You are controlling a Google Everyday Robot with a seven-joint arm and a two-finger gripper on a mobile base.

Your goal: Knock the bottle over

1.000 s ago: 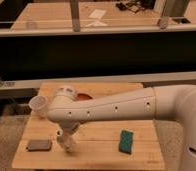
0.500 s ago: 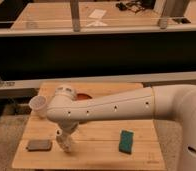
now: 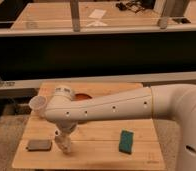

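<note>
My white arm reaches from the right across the wooden table and bends down at its left end. The gripper hangs below that bend, near the table's front left. Right under it is a small pale bottle, leaning slightly. The two overlap in the camera view, so I cannot tell whether they touch.
A translucent white cup stands at the table's left edge, beside the arm's bend. A flat dark grey block lies left of the bottle. A green sponge lies front right. Something orange peeks out behind the arm.
</note>
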